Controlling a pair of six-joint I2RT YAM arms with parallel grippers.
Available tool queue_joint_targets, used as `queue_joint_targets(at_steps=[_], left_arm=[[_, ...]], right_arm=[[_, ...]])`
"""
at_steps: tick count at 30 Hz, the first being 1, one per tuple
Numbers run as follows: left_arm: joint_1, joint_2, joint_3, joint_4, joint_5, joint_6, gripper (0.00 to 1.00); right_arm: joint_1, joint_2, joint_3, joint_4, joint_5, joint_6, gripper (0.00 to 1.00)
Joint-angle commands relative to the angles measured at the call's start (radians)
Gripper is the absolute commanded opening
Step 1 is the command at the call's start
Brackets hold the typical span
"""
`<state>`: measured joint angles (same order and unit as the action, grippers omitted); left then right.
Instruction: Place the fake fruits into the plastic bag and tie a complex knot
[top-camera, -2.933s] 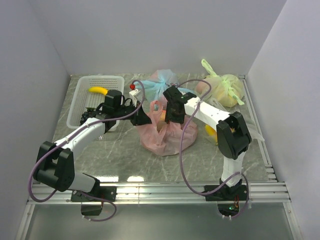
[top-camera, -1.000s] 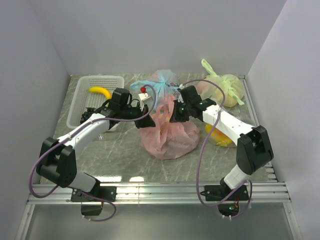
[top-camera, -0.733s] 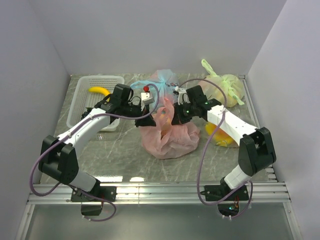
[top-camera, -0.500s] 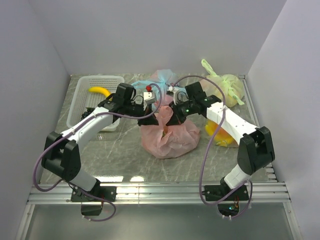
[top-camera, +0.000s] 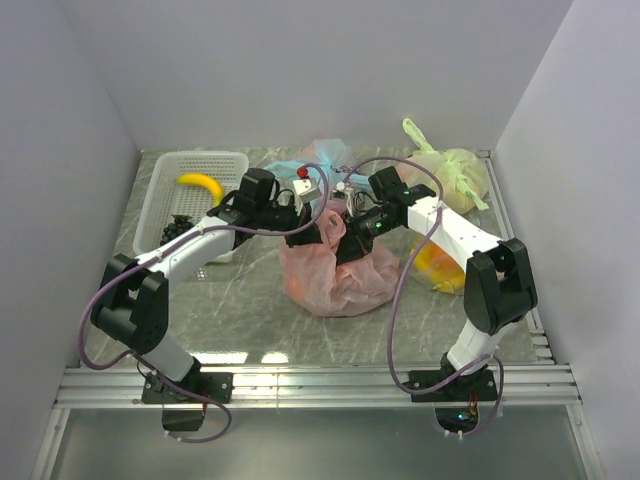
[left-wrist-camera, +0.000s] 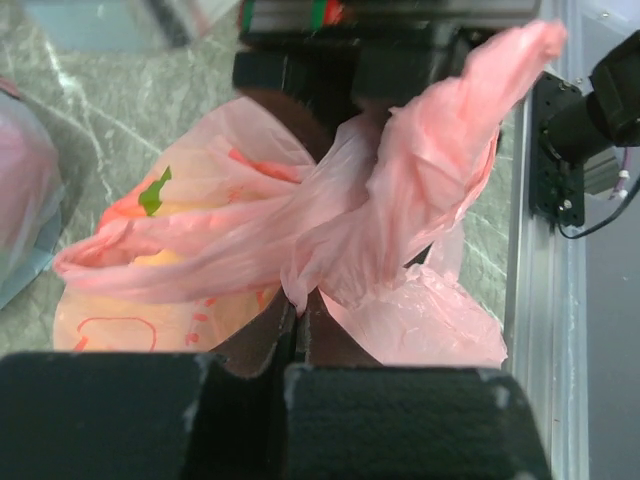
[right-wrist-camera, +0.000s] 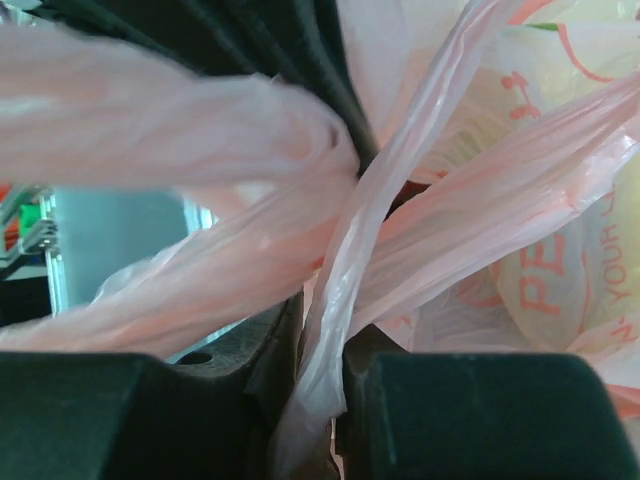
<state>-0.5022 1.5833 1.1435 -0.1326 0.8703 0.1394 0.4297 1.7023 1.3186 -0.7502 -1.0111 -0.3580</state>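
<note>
The plastic bag (top-camera: 335, 285) lies in the middle of the table (top-camera: 250, 325), directly below both grippers. The left gripper (left-wrist-camera: 297, 315) is pressed tightly on one pink handle and the right gripper (right-wrist-camera: 320, 340) on the other. The handles (right-wrist-camera: 420, 170) cross between them.

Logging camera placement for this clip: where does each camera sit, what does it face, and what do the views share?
Top external: above and behind the arm bases, looking down; both arms show, left tool and right tool meet over the pink plastic bag.
Left wrist: on the left arm, looking past its black fingers at the handle they pinch.
Right wrist: on the right arm, close on crossed handles between its fingers.
All share the pink plastic bag.
</note>
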Motion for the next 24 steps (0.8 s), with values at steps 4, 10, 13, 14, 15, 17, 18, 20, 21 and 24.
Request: queue_joint_targets(at_steps=[4, 10, 13, 14, 15, 17, 18, 20, 21, 24], left_arm=[[-0.016, 0.000, 0.005, 0.042, -0.060, -0.017, 0.01], [-0.022, -0.017, 0.010, 0.013, -0.112, 0.034, 0.01], [-0.027, -0.023, 0.010, 0.031, -0.107, 0.022, 0.01], [-0.029, -0.023, 0.012, 0.037, -0.100, 0.014, 0.01], [-0.030, -0.029, 0.010, 0.056, -0.093, -0.003, 0.01], [-0.036, -0.034, 0.005, 0.070, -0.085, -0.026, 0.01], [-0.039, -0.034, 0.005, 0.073, -0.080, -0.032, 0.00], [-0.042, -0.034, 0.005, 0.074, -0.079, -0.044, 0.01], [-0.042, -0.036, 0.005, 0.076, -0.077, -0.047, 0.01], [-0.044, -0.042, 0.001, 0.083, -0.071, -0.067, 0.01]], right_arm=[[-0.009, 0.045, 0.111, -0.083, -0.086, -0.015, 0.26], [-0.011, 0.089, 0.169, -0.241, -0.116, -0.159, 0.95], [-0.009, 0.100, 0.189, -0.273, -0.135, -0.213, 0.96], [-0.009, 0.096, 0.182, -0.241, -0.124, -0.138, 0.96], [-0.008, 0.076, 0.154, -0.144, -0.104, -0.090, 0.96], [-0.011, 0.053, 0.127, -0.062, -0.049, 0.008, 0.96], [-0.011, 0.027, 0.092, 0.022, -0.034, 0.043, 0.87], [-0.011, 0.014, 0.074, 0.058, -0.006, 0.091, 0.72], [-0.011, 0.016, 0.073, 0.064, 0.002, 0.103, 0.59], [-0.011, 0.030, 0.064, 0.089, 0.052, 0.158, 0.00]])
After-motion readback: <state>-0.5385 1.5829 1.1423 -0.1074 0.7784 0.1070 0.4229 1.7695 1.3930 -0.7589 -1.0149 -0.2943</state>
